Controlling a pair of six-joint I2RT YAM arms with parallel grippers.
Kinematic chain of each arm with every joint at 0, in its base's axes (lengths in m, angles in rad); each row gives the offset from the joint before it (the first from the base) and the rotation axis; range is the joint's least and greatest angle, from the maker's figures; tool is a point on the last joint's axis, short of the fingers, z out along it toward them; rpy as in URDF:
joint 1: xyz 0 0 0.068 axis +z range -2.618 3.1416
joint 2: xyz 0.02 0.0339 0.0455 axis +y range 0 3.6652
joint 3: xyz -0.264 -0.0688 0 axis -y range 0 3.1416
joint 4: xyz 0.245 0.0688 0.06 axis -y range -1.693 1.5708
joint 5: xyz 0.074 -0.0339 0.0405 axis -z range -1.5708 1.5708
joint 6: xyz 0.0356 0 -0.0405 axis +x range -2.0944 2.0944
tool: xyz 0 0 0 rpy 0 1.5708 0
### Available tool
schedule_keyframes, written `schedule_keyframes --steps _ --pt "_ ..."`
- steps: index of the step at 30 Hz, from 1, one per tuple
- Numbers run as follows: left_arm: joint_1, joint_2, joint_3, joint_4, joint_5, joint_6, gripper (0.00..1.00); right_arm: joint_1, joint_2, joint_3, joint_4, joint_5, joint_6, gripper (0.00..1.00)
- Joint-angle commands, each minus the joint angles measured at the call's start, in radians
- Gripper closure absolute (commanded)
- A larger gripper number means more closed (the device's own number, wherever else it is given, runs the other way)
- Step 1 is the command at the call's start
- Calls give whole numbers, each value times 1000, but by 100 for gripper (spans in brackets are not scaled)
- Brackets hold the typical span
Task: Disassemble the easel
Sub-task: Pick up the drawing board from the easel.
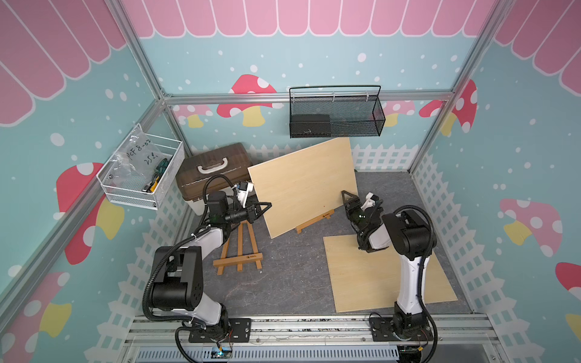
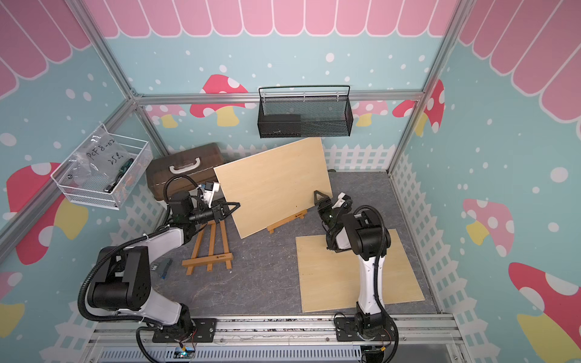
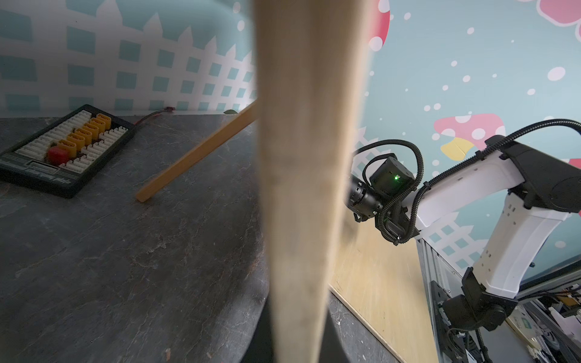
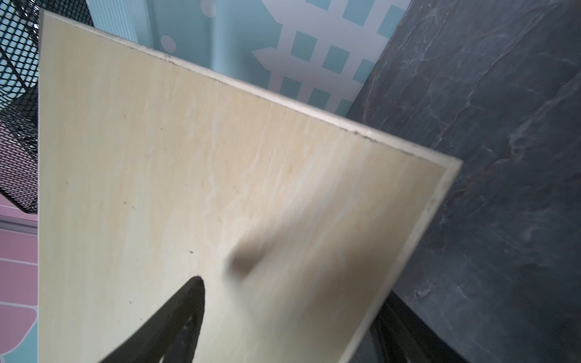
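Two wood boards are the biggest loose things on the grey table (image 1: 283,292). The flat board (image 1: 377,283) lies on the table by the right arm. The standing board (image 1: 301,185) is tilted back, and its bottom edge sits on the ledge of the hidden easel (image 1: 316,220), which mostly hides behind it. A brown case (image 1: 213,169) with a white handle sits in the back left corner. A black basket (image 1: 355,119) hangs on the back wall and a white basket (image 1: 132,196) hangs on the left wall. The bare easel (image 1: 240,248) stands near the left arm with nothing on it. The left gripper (image 1: 265,207) is pressed together, pinching the left edge of the standing board. The right gripper (image 1: 348,198) is spread wide at the board's lower right edge, with one finger in front and one behind. A clear bag (image 1: 138,154) in the white basket has hand writing that looks like "PCF 8-02" and "25". A black plug tray (image 3: 63,151) has white words too blurry to read. Each easel ledge has a tiny dark mark, too small to read.
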Motion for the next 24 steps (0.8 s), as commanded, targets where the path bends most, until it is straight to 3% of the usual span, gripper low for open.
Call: schedule_keyframes --steps 1,24 --pt "-19 -15 -3 -198 -6 55 100 14 -98 -2 446 -33 -18 18" --pt "-49 -152 -39 -272 -32 149 100 34 -208 -71 446 -24 -41 18"
